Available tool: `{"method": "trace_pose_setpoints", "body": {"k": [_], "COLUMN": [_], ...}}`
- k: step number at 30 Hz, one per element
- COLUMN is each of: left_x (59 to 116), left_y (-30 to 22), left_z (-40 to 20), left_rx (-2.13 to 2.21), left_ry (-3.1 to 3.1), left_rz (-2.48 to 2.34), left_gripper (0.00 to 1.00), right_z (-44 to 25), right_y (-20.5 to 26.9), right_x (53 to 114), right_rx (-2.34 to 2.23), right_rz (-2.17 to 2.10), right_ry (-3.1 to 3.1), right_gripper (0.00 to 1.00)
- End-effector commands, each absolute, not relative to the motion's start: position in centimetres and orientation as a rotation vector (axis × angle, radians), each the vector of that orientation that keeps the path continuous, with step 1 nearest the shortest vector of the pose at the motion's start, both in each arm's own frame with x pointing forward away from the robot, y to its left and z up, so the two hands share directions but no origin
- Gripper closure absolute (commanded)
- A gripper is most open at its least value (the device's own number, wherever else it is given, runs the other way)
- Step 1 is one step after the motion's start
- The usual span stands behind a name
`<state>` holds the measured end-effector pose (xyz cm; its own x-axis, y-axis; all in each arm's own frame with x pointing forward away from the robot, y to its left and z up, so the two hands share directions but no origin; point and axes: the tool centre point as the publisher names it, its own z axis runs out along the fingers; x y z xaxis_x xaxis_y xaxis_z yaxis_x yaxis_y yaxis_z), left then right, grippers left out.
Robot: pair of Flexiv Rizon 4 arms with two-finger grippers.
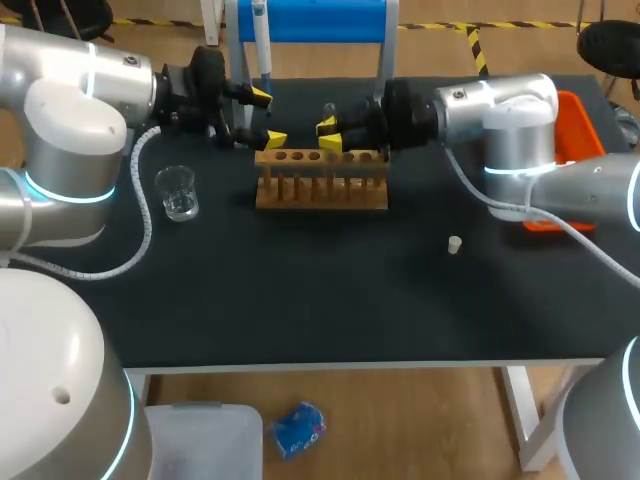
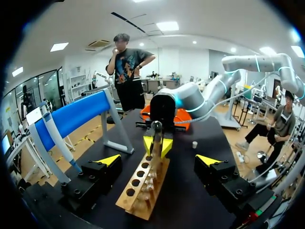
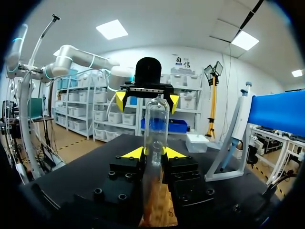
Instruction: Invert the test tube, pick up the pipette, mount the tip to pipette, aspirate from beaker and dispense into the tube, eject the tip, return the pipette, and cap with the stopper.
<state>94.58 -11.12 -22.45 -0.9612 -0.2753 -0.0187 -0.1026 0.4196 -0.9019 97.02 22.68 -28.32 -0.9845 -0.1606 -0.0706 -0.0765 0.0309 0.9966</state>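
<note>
**tube upright in the right claw, open left claw facing it across the rack**

nearest on the dark table [image 1: 300, 300] lies the small pale stopper [image 1: 454, 244], alone and well apart from both arms. further back, on the left arm's side, stands the clear beaker [image 1: 178, 192]. it is beside the wooden rack [image 1: 320, 190] but not touching it.

over the rack, the right gripper [image 3: 153, 152] is closed on the test tube [image 3: 156, 121], its yellow tips pressing it from two sides high on the glass. the tube's long axis runs straight up, across the line of the fingers, and most of its length is below the tips. the glass is clear and looks empty. its upper end seems rounded and closed, so i judge the mouth points down and the inversion is not yet done.

straight ahead of the tube the left gripper [image 1: 268, 117] points back at it. its fingers are spread wide and hold nothing, and it is near the tube but apart from it. the right arm is plainly the nearer, since it has the tube. if the turn is to go through a handover, the left claw would need to close in along the rack line and take the lower length.

farthest back, the pipette [image 1: 262, 45] hangs untouched on its blue stand [image 1: 310, 20].
</note>
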Motion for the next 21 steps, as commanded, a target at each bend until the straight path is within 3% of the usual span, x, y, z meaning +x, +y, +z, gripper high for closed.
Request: {"method": "trace_pose_setpoints", "body": {"k": [1, 21], "left_x": [94.6, 94.6], "left_y": [-11.1, -11.1], "left_z": [-22.4, -22.4], "left_rx": [-0.338, -0.338], "left_ry": [2.507, 2.507], "left_rz": [-1.572, -1.572], "left_gripper": [0.00, 0.00], "right_z": [-27.4, -24.2], "right_y": [22.3, 22.0], "right_x": [96.6, 95.4], "right_rx": [0.259, 0.308], "right_rz": [-2.121, -2.117], "right_ry": [-2.224, -2.237], "right_gripper": [1.00, 1.00]}}
